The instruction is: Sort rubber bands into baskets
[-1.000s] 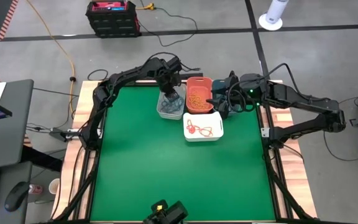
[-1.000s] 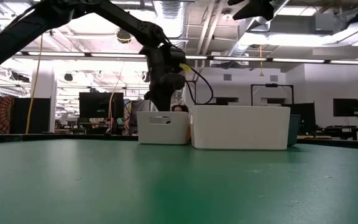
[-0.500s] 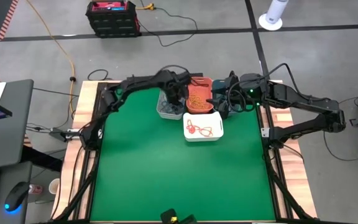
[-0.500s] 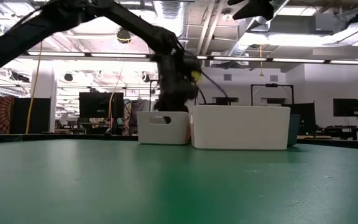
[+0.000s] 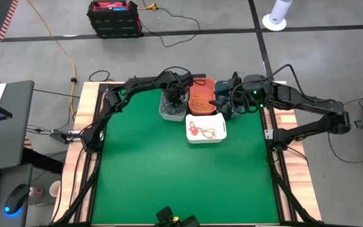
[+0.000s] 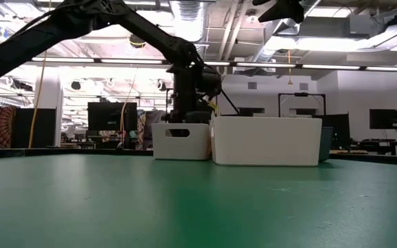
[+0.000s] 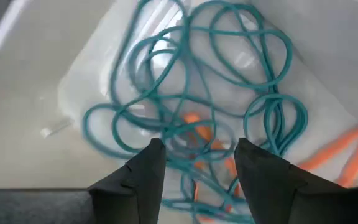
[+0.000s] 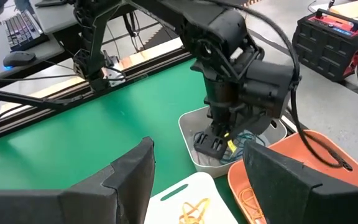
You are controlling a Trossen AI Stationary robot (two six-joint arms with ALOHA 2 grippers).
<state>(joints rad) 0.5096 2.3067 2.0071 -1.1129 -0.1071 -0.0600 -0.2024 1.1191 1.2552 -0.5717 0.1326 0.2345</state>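
Left wrist view: left gripper (image 7: 197, 163) w/ its two dark fingers (image 7: 146, 171) spread apart, nothing clamped between them. Directly ahead of the tips lies a tangle of teal-blue rubber bands (image 7: 219, 93), w/ a few yellow-orange bands (image 7: 337, 154) mixed in, one just past the tips, another off to the side. All lie on the pale floor of the light grey basket (image 7: 36, 93).

High view: left gripper (image 5: 177, 96) is down inside the grey basket (image 5: 166, 112). Just beside it, touching, is the coral-orange basket (image 5: 201, 82) holding yellow-orange bands (image 5: 201, 99). The white basket (image 5: 205, 137) sits just in front of those two, w/ red bands (image 5: 201, 130) in it. Dark slate-blue basket (image 5: 221, 84) is on the far side of the coral one, mostly hidden under the right arm.

Right gripper (image 5: 222, 104) hangs above the slate-blue basket, near the white one's corner. Right wrist view: its fingers (image 8: 132, 180) stand wide apart, empty; left gripper (image 8: 219, 142) visible beyond them, dipped in the grey basket (image 8: 191, 134).

Low view: left arm (image 6: 185, 76) drops behind the grey basket (image 6: 180, 141), which touches the white basket (image 6: 267, 140).
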